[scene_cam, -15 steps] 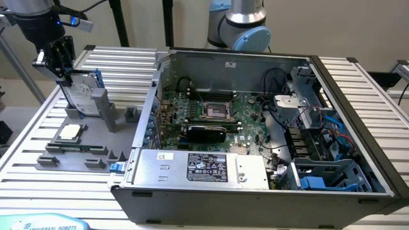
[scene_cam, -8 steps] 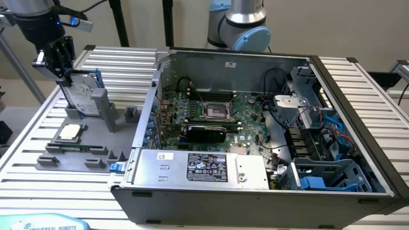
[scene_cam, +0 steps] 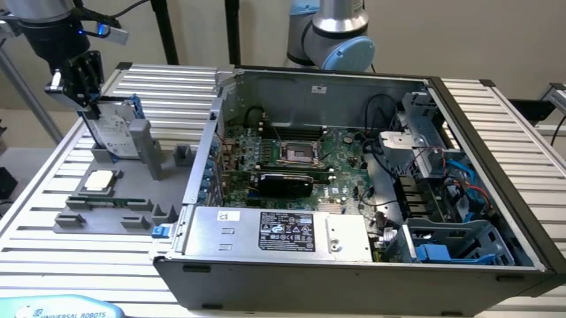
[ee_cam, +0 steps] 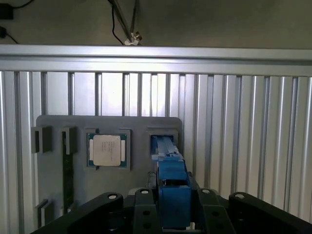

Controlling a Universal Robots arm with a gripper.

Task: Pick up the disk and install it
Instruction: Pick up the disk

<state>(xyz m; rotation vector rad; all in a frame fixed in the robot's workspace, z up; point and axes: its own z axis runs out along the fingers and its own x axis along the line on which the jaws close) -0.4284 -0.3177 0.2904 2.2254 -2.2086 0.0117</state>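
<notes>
Above the grey slotted holder (scene_cam: 132,199), black fingers (scene_cam: 84,78) tight around the upright, blue-framed, flat disk (scene_cam: 113,131).

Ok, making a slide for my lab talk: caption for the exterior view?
Gripper at the top of the upright disk in its grey holder, beside the open computer case.

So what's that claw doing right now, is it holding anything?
Gripper: at the top edge of the disk, which stands upright in its grey holder; gripped or not cannot be told.

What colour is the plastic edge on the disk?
Bright blue. The disk shows it best in the wrist view.
</notes>
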